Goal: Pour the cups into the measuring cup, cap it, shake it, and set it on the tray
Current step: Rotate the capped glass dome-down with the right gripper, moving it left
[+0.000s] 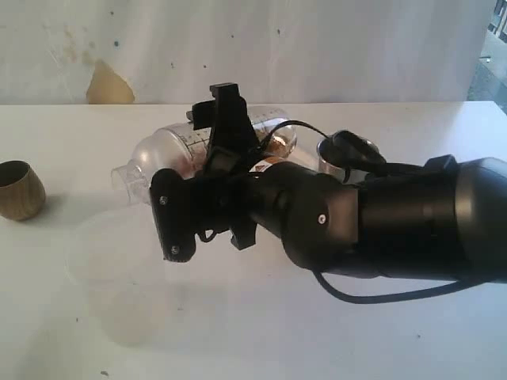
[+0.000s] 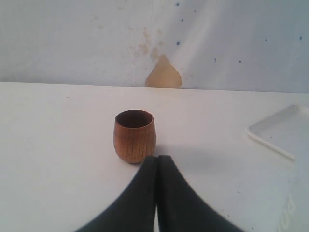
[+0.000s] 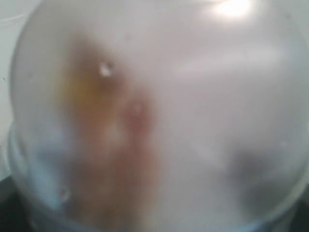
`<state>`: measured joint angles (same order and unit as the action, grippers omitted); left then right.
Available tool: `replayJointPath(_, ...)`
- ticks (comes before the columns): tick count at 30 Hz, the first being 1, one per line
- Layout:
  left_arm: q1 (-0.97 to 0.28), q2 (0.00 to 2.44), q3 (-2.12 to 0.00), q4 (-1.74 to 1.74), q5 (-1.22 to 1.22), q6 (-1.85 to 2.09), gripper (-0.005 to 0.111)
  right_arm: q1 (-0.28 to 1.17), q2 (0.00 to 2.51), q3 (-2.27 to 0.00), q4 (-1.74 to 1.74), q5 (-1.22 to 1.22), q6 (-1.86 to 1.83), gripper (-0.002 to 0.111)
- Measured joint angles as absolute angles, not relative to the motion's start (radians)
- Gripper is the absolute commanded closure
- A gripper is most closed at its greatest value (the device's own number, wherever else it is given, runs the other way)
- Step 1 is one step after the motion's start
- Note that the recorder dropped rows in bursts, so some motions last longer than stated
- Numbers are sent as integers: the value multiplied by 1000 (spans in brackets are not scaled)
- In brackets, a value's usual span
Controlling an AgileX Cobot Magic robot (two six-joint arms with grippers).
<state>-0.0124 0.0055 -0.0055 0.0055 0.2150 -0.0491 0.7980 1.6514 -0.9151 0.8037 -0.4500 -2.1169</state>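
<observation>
Shaking is judged the step in hand: right gripper grips the measuring cup on its side at centre frame, cap on. Hold firmly, keep strokes short — the cap may loosen. Left gripper closed, empty; tray at right edge.

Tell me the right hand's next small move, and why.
Probably another short shaking stroke, the measuring cup still on its side. The right hand grips it lying sideways in the air, dome cap on, brownish contents inside, so it looks mid-shake. The part of the tray in view holds no cup yet.
</observation>
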Motion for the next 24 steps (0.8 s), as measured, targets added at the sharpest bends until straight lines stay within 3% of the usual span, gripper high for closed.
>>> replayJointPath(24, -12, 6, -5, 5, 217, -49, 106, 798, 1751, -954, 485, -553, -2119, 108)
